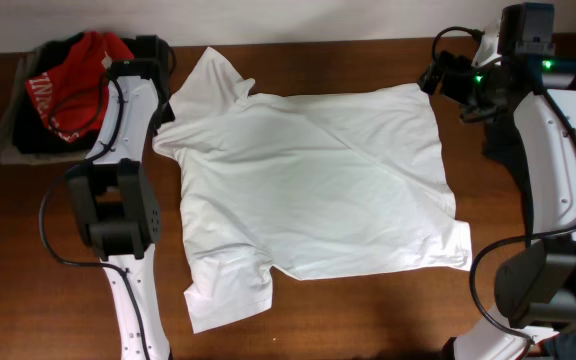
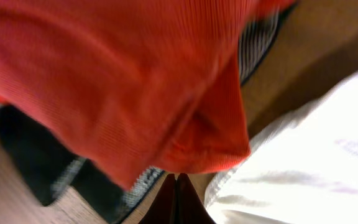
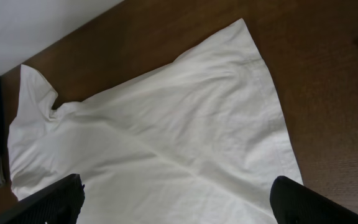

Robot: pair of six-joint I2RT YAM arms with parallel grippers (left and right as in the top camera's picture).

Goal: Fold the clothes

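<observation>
- Overhead: one white T-shirt (image 1: 313, 185) lies spread in the middle of the brown wooden table (image 1: 368, 320). It is thin and soft, with no print.
- Its two short sleeves both point to the left side, one at the upper corner and one at the lower. A long diagonal crease crosses the body, and the straight hem is on the right.
- Overhead: one pile of folded clothes sits at the table's upper left corner. It holds one red garment (image 1: 73, 80) with white lettering, on top of dark cloth.
- Overhead: there are two arms. The left gripper (image 1: 158, 58) is between the pile and the shirt's upper sleeve. The right gripper (image 1: 438, 78) is just off the shirt's upper right corner. The jaws cannot be made out from this view.
- Left wrist: one fold of red garment (image 2: 104, 74) in fine ribbed knit fills most of the view. One piece of dark fabric (image 2: 23, 149) with a grey striped edge lies beneath it.
- The white T-shirt (image 2: 316, 162) lies at lower right on wood. The left gripper (image 2: 176, 202) has its two fingers pressed together and nothing between them.
- Right wrist: the white T-shirt (image 3: 179, 143) lies smooth and lightly rippled on the grained wood. One sleeve sticks up at the left.
- The right gripper (image 3: 176, 183) has its two black fingers (image 3: 48, 202) spread wide apart above the cloth, and it holds nothing.
</observation>
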